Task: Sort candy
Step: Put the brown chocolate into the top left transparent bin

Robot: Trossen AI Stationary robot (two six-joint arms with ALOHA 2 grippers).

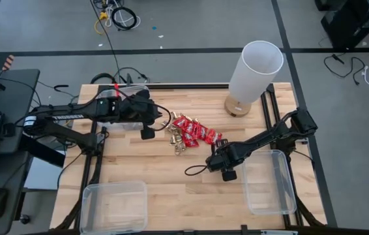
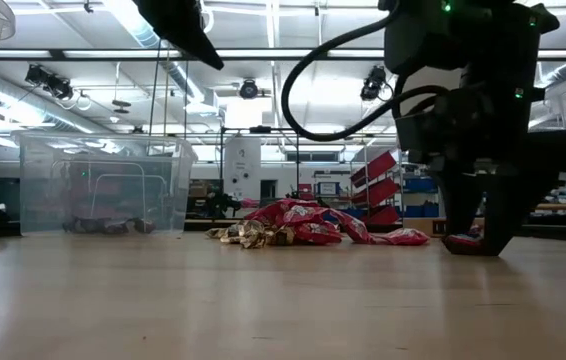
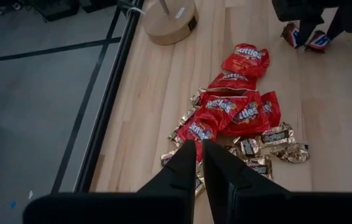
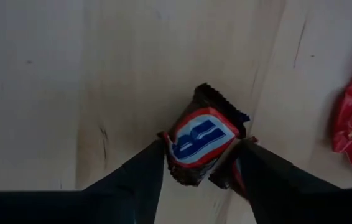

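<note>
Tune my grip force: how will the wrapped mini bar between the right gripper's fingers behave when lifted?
The mini bar looks fairly stiff, a blocky shape lying flat. Its glossy wrapper may slip; crimped ends probably crumple. The right gripper straddles it with open fingers, so it seems small and probably light.

We are looking straight down on the table, level across it at board height, and closely past each wrist; all views are sharing the candy.

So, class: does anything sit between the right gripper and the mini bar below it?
Nothing visible. The right gripper is open, its fingers either side of the mini bar on the table.
</note>
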